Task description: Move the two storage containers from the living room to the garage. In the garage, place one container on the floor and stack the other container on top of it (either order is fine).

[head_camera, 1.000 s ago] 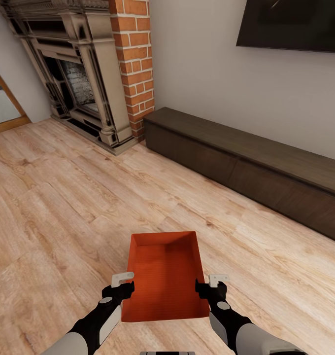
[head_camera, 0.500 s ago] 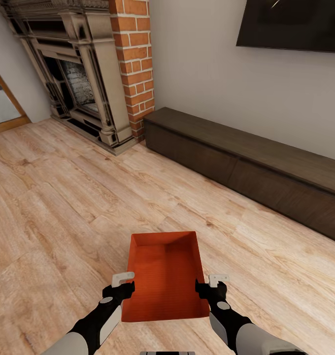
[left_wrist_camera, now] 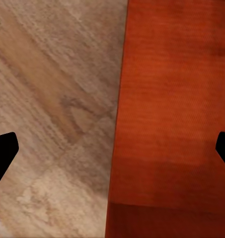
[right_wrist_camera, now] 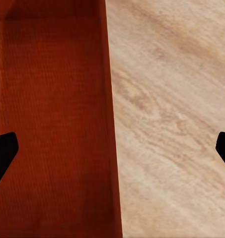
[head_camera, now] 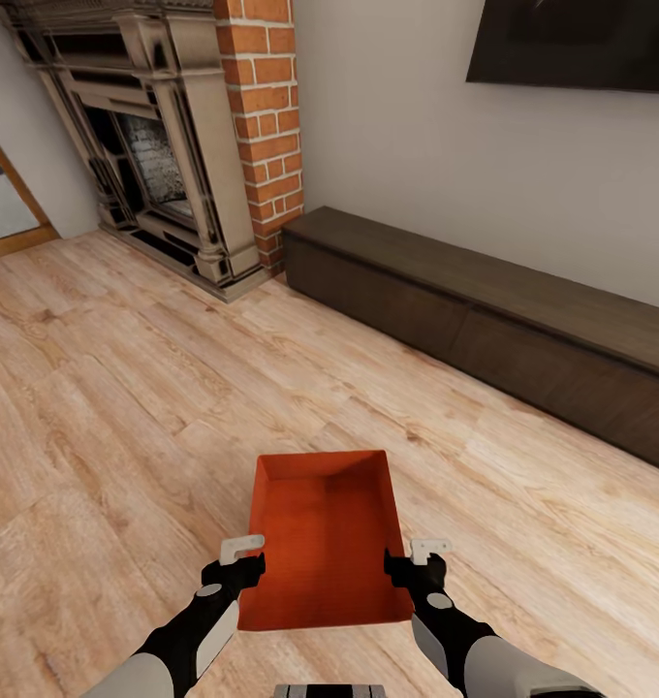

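Orange-red storage container sits at 6 o'clock over the wood plank floor, open side up. Left gripper and right gripper straddle its long walls, jaws wide. Dark bench at 2 o'clock, brick fireplace at 11.

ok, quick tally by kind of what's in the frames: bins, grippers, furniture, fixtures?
Orange-red storage container: 1
Grippers: 2, left gripper, right gripper
Dark low bench: 1
Brick fireplace: 1
Wall TV: 1
Total: 6
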Controlling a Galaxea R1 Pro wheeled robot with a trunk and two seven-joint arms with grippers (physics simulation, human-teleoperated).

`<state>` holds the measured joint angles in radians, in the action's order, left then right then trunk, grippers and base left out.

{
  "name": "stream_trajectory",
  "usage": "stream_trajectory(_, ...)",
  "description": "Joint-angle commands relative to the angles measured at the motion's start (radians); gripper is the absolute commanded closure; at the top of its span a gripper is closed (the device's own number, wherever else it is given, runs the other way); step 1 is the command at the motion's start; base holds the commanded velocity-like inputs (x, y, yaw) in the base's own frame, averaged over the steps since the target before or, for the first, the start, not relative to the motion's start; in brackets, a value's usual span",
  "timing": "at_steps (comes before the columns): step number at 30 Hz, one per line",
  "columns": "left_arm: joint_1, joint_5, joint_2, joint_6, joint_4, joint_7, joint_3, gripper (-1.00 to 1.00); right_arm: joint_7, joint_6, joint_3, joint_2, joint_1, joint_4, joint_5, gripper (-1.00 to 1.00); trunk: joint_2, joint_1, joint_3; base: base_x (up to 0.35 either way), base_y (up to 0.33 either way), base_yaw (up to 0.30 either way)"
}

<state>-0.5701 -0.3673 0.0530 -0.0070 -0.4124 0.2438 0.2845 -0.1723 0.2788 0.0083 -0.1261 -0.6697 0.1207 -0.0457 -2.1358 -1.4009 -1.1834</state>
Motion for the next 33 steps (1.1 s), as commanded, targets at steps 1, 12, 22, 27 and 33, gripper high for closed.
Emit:
stream_trajectory(1,-0.001,-0.008,-0.001,-0.001,-0.001,0.008,0.009,-1.00,-0.006,0.002,0.001,0.000,-0.001,-0.001,-0.005,-1.00,-0.008,-0.004,-0.004,0.000,0.000,0.000)
stream_trajectory(12,-0.001,-0.009,-0.001,-0.001,0.000,0.008,0.009,-1.00,-0.006,0.000,0.000,-0.001,-0.001,-0.002,-0.001,-1.00,-0.085,-0.046,-0.038,0.000,0.000,0.000)
stream_trajectory(22,-0.001,-0.008,-0.001,-0.002,-0.002,0.008,0.009,-1.00,-0.010,0.000,-0.003,0.000,-0.001,-0.001,0.001,-1.00,-0.106,-0.057,-0.048,0.000,0.000,0.094)
stream_trajectory(27,-0.001,-0.009,-0.001,-0.002,-0.002,0.008,0.009,-1.00,-0.010,0.000,-0.004,0.000,-0.001,-0.001,0.001,-1.00,-0.106,-0.057,-0.048,0.000,0.000,0.005)
stream_trajectory(33,-0.001,-0.009,-0.001,-0.002,-0.002,0.008,0.009,-1.00,-0.010,0.000,-0.004,0.000,-0.001,-0.001,-0.001,-1.00,-0.106,-0.057,-0.048,0.000,0.000,0.000)
